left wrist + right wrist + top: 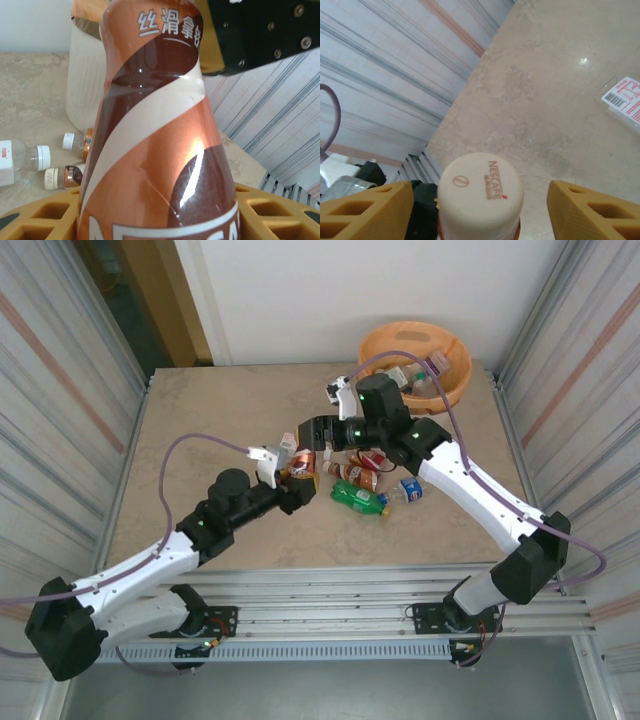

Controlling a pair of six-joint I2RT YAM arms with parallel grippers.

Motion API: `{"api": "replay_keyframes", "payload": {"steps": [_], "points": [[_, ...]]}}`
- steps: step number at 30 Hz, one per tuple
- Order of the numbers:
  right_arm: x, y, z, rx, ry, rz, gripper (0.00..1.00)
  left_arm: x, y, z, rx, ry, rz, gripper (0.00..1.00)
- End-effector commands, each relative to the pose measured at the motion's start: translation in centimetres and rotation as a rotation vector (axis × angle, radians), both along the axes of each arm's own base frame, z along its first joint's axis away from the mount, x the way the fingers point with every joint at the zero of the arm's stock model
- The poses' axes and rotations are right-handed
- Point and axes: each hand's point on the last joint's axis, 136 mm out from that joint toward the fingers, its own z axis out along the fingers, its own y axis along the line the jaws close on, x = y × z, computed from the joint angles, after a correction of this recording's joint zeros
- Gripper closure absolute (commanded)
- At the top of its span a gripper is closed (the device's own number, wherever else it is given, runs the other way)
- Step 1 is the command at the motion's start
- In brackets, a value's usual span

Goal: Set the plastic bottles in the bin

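**Top external view.** The bin sits at the upper right of the frame, with a few bottles already lying inside. The left gripper is at the centre, pinching an upright coffee bottle with a copper and brown label. The right gripper comes in from the right, just above that bottle's top. From this height I cannot tell how its jaws stand. Just right of centre, more plastic bottles lie on the table: a green bottle, a blue-labelled bottle and some brown ones.

**Left wrist view.** The coffee bottle fills the middle of the frame. It stands between the left gripper's orange fingers at the bottom edge, which press against its sides. One orange finger of the right gripper shows beside the bottle's neck at the upper right. The bin's white wall rises behind at the upper left. A clear bottle and two small brown ones lie at the lower left.

**Right wrist view.** This view looks straight down on the bottle's white cap. The right gripper has its jaws spread, with a gap on either side of the cap, so neither finger touches it. A red and white label lies at the right edge.
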Motion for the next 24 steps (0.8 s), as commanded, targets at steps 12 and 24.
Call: {"api": "replay_keyframes", "payload": {"steps": [12,24], "points": [[-0.8,1.6,0.6,0.012,0.006,0.037,0.75,0.5,0.1,3.5,-0.041,-0.089,0.030,0.52],[2.9,-2.8,7.1,-0.002,-0.164,-0.107,0.85,-0.8,1.2,5.0,-0.045,-0.113,0.017,0.01]]}}
